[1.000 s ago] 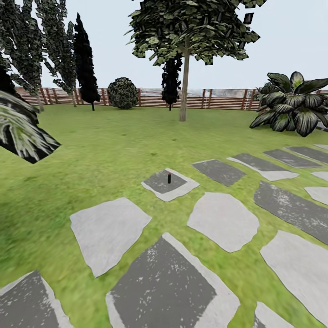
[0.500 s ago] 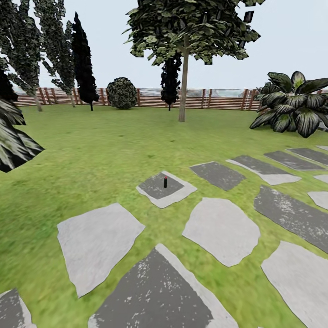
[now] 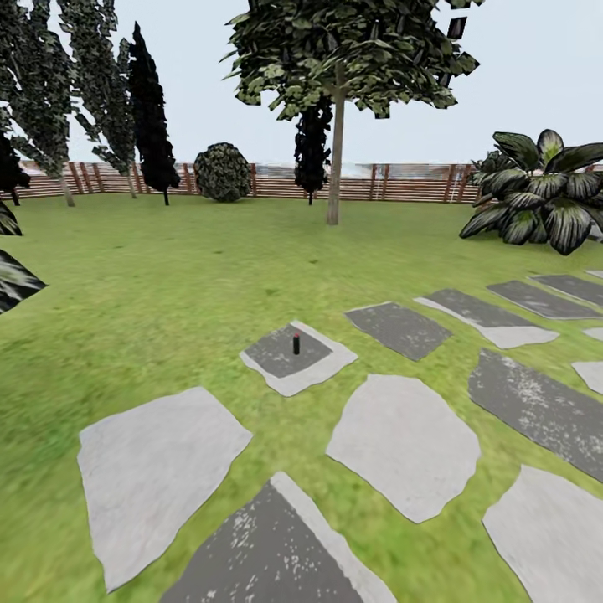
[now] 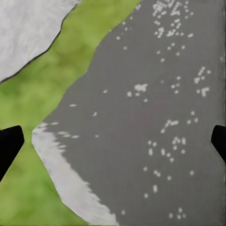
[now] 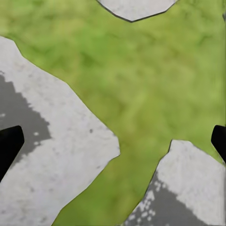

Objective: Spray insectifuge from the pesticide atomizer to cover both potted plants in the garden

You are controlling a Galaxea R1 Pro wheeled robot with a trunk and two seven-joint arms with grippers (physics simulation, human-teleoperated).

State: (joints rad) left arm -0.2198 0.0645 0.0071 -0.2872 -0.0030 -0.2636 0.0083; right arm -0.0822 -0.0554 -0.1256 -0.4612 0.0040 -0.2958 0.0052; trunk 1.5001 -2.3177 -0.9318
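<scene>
Both wrist cameras look down at the ground. The left gripper (image 4: 113, 146), its black fingers (image 4: 9, 143) spread wide and holding nothing, hangs over a dark speckled stepping stone (image 4: 150, 117); the right gripper (image 5: 113, 146), fingers likewise spread, hangs over lawn (image 5: 141, 80) between stones. In the head view, the pesticide atomizer (image 3: 296, 343) stands upright on a small stepping stone (image 3: 322, 364) ahead, before a wooden fence (image 3: 402, 182).

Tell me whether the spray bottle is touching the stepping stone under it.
Touching. The head view shows the pesticide atomizer upright, its base on the dark grey stepping stone.
</scene>
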